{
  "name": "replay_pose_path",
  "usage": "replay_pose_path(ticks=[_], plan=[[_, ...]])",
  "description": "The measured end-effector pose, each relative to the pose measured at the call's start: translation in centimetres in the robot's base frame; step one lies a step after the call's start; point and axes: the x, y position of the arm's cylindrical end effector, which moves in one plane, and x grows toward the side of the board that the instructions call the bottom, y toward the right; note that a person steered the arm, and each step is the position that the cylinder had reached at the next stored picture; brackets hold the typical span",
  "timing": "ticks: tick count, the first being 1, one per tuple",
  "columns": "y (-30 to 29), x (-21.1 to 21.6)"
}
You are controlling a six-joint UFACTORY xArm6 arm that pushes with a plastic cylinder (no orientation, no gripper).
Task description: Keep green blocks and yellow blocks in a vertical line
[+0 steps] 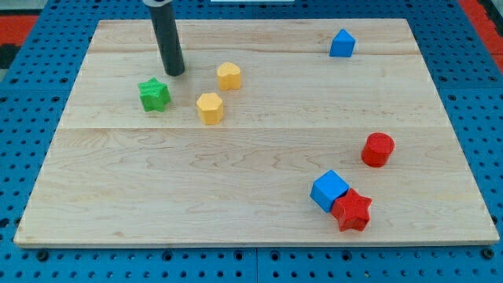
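Note:
A green star block [154,94] lies at the view's upper left on the wooden board [236,173]. Two yellow blocks lie to its right: one yellow heart-shaped block [229,75] higher up, and another yellow, hexagon-like block [210,108] lower and slightly left of it. My tip [174,71] stands just above and right of the green star, a short gap from it, and well left of the upper yellow block. No other green block shows.
A blue house-shaped block [342,43] sits at the view's top right. A red cylinder [377,149] lies at the right. A blue cube [329,190] touches a red star [351,210] at the lower right.

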Motion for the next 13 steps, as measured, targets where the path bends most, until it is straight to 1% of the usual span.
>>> replay_pose_path(ticks=[1, 3, 4, 5, 6, 7, 8, 9, 10, 11, 12, 13], plan=[[-3.1, -3.0], [3.6, -4.6], [-2.3, -6.3], [0.2, -7.3], [7.4, -8.2], [15.0, -6.8], [15.1, -1.3], [13.2, 2.6], [8.8, 2.7], [1.9, 2.7], [1.4, 2.8], [7.2, 3.5]])
